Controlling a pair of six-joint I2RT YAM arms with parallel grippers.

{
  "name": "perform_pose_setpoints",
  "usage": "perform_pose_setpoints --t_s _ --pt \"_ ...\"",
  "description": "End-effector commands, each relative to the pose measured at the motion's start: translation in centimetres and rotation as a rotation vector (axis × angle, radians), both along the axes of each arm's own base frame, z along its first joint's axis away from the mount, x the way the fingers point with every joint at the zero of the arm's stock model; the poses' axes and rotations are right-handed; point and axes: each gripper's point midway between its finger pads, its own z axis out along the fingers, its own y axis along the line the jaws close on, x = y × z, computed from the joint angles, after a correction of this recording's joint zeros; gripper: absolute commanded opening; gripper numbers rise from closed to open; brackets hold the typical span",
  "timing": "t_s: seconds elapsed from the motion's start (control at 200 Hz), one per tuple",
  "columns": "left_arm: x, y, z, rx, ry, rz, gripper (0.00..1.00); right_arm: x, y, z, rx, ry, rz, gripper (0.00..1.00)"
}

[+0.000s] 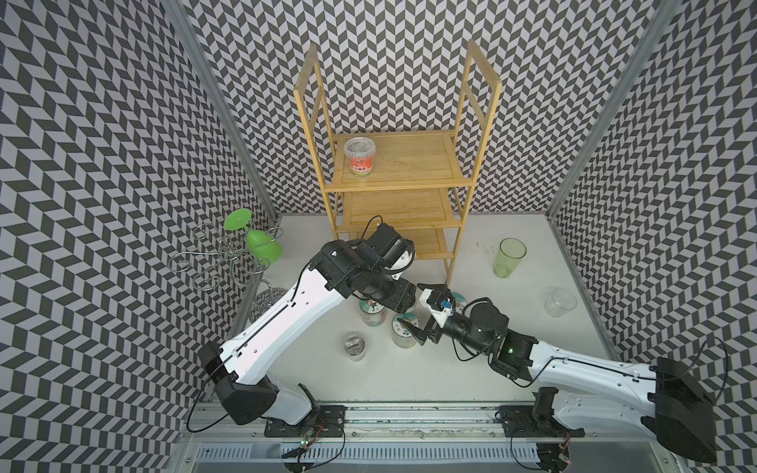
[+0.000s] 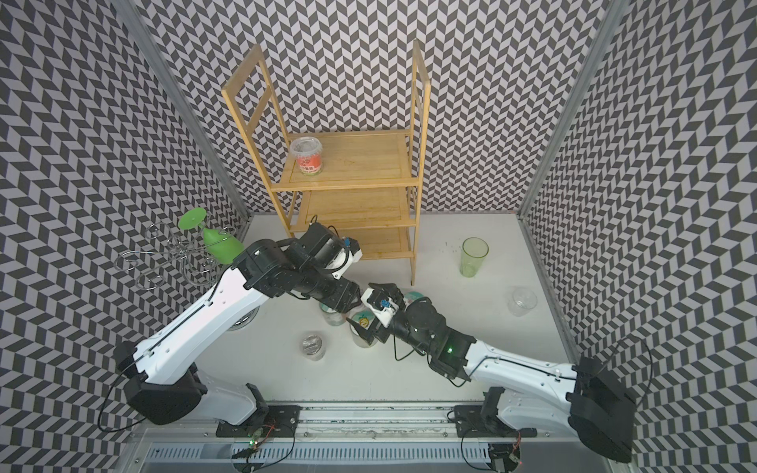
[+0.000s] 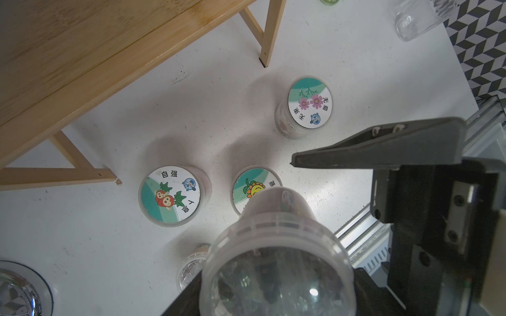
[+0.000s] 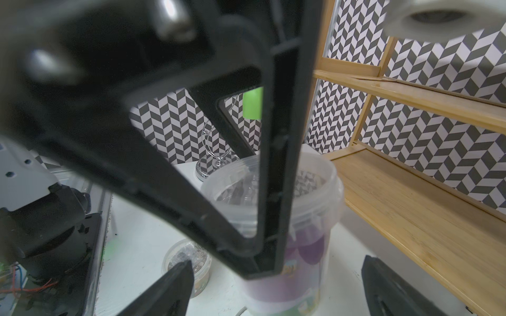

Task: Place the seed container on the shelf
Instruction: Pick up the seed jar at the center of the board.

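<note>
A clear seed container point(image 3: 276, 232) with a purple label point(image 4: 309, 246) is gripped at its rim by my left gripper point(image 3: 276, 287), which is shut on it high over the table in front of the shelf point(image 1: 401, 184). In both top views the left wrist point(image 1: 393, 295) hides this jar. My right gripper point(image 4: 276, 279) is open, one finger point(image 4: 169, 290) on each side of the jar and apart from it, reaching in from the right point(image 1: 414, 306). Another seed container with a red label point(image 1: 359, 157) stands on the shelf's top board point(image 2: 348, 164).
Three lidded jars point(image 3: 171, 195) point(image 3: 253, 188) point(image 3: 309, 105) and a small clear-lidded jar point(image 1: 354, 346) stand on the table below the grippers. A chrome wire stand point(image 1: 221, 258) holds a green goblet point(image 1: 262, 245) at left. A green tumbler point(image 1: 510, 258) and a clear cup point(image 1: 559, 301) stand at right.
</note>
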Motion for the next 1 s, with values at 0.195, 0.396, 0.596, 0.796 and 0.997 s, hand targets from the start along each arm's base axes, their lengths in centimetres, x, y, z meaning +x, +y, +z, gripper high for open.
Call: perform_pose_setpoints --t_s 0.195,0.396,0.596,0.796,0.997 --pt "0.1 -0.4 1.0 -0.03 -0.012 -0.014 0.69 1.0 0.8 3.1 0.085 -0.052 -0.009 0.99" --pt "0.1 -0.6 1.1 -0.036 -0.01 -0.017 0.69 1.3 0.9 2.6 0.081 -0.04 -0.007 0.93" --pt "0.0 -0.8 1.3 -0.05 -0.01 -0.024 0.69 1.7 0.9 2.5 0.089 -0.033 -0.01 0.92" --pt "0.0 -1.0 1.5 -0.059 -0.008 -0.028 0.69 1.9 1.1 2.1 0.09 -0.025 -0.004 0.91" --pt "-0.2 -1.1 1.4 -0.062 0.0 -0.034 0.69 2.0 1.2 2.3 0.1 -0.023 0.001 0.89"
